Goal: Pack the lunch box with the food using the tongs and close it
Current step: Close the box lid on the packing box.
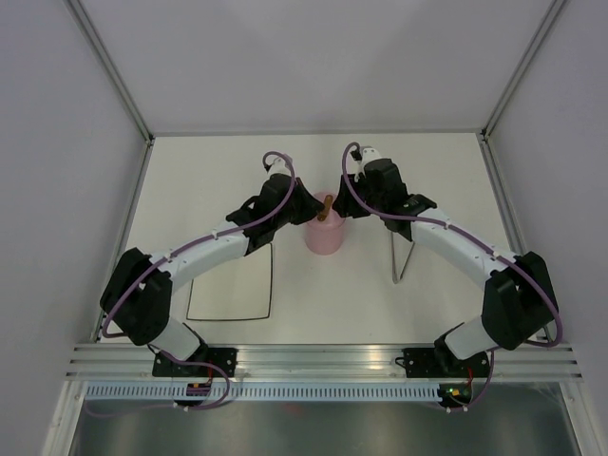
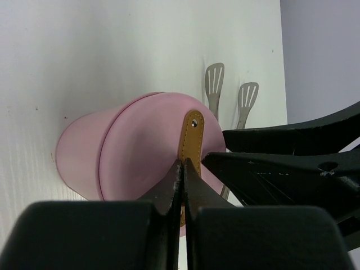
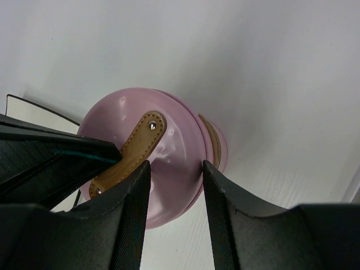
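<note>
One white plate [image 1: 231, 285] lies near the table's [image 1: 190, 180] front edge, with one pair of silver tongs [image 1: 404, 256] to its right. Mid-table stands one glossy pink lunch box [image 1: 323, 236], its lid [image 3: 180, 129] on top. Both arms arch inward. The left gripper [image 2: 183, 169] has its fingers together, pinching the brown strap [image 2: 190, 140]. The right gripper [image 3: 176, 164] straddles the lid, fingers apart.

left tool [image 2: 183, 167] pinched closed, right tool [image 3: 176, 165] parted

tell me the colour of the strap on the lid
Tan strap; clearest in right wrist view.
</note>
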